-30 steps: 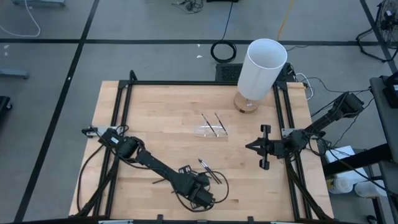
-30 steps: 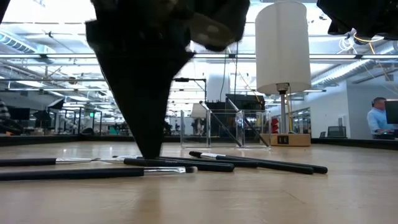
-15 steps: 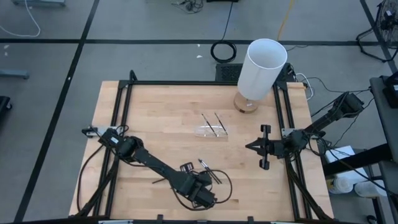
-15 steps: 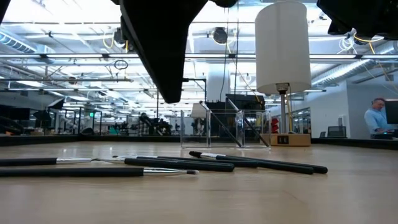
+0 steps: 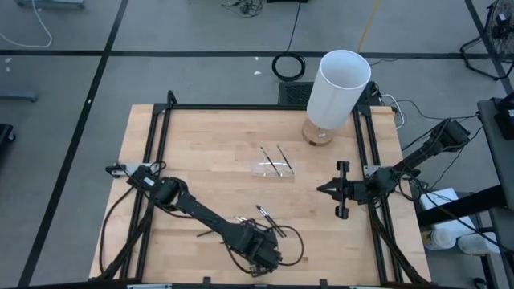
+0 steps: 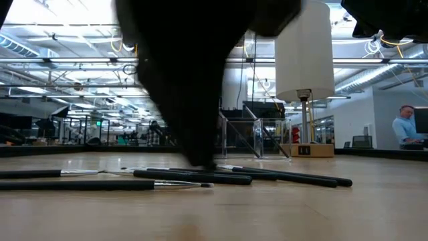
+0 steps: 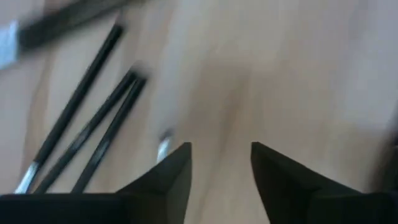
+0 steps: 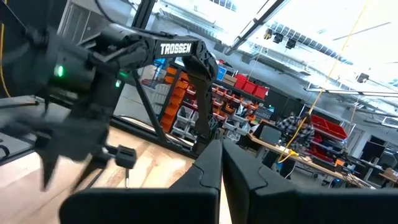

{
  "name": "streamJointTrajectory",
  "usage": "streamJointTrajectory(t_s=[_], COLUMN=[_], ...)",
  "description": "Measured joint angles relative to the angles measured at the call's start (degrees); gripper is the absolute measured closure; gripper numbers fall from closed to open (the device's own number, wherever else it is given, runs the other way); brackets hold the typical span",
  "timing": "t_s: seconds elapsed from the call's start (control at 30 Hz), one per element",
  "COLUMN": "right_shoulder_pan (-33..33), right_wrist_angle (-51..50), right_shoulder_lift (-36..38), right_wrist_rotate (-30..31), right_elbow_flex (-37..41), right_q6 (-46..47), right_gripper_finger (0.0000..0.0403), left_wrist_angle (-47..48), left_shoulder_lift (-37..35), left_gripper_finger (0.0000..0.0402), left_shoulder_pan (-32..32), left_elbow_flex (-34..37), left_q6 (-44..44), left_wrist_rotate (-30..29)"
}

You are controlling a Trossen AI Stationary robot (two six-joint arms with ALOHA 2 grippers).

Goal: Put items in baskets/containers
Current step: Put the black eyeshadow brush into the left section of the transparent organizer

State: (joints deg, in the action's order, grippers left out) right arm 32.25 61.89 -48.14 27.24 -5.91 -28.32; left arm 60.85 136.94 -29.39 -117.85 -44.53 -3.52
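Note:
Several thin dark sticks with pale tips (image 5: pixel 270 219) lie flat on the wooden table near its front edge, also seen low on the table (image 6: pixel 194 177) and in the left wrist view (image 7: pixel 81 146). My left gripper (image 5: pixel 257 250) points down just beside them, open (image 7: pixel 221 149), with bare wood between its fingers. One stick's pale tip (image 7: pixel 163 147) lies just beside one finger. The clear tray (image 5: pixel 273 168) sits at the table's middle with two sticks in it. My right gripper (image 5: pixel 321 190) waits shut at the right edge.
A tall white cylinder on a round wooden base (image 5: pixel 337 84) stands at the far right corner. A black frame (image 5: pixel 152 160) runs along the table's edges. More sticks (image 5: pixel 207 234) lie left of my left gripper. A person (image 6: pixel 404 127) sits in the room beyond.
My left gripper has risen off the table beside the sticks, shifted a little toward the table's right edge and come down again beside the sticks. The sticks have stayed where they were.

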Motion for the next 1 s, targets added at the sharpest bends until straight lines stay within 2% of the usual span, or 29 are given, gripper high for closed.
streamJointTrajectory(t_s=[0.1,0.2,0.33,0.6,0.83,0.9,1.0], right_shoulder_pan=[0.0,0.0,0.0,0.0,0.0,0.0,0.0], right_wrist_angle=[0.0,-0.3,-0.1,0.0,-0.5,-0.5,-0.5], right_shoulder_lift=[0.0,0.0,0.1,0.1,0.1,0.1,0.1], right_wrist_rotate=[0.0,0.0,0.0,0.0,0.0,0.0,0.0], right_elbow_flex=[0.0,0.0,0.0,0.0,0.0,0.0,0.0], right_q6=[0.0,0.2,0.2,0.2,0.4,0.4,0.4], right_gripper_finger=[0.0403,0.0403,0.0403,0.0403,0.0403,0.0403,0.0403], left_wrist_angle=[4.3,5.5,4.7,3.0,2.4,2.0,1.0], left_shoulder_lift=[0.7,0.9,2.1,7.4,7.4,7.4,7.4], left_gripper_finger=[0.0205,0.0205,0.0221,0.0261,0.0267,0.0279,0.0323], left_shoulder_pan=[0.1,0.2,0.5,0.8,-0.1,0.0,0.0], left_elbow_flex=[0.2,0.1,-0.1,-0.8,-0.7,-0.7,-0.6], left_q6=[-1.0,-1.0,-0.4,1.9,5.7,7.1,8.9], left_wrist_rotate=[0.1,0.3,0.7,6.2,3.2,3.4,3.9])
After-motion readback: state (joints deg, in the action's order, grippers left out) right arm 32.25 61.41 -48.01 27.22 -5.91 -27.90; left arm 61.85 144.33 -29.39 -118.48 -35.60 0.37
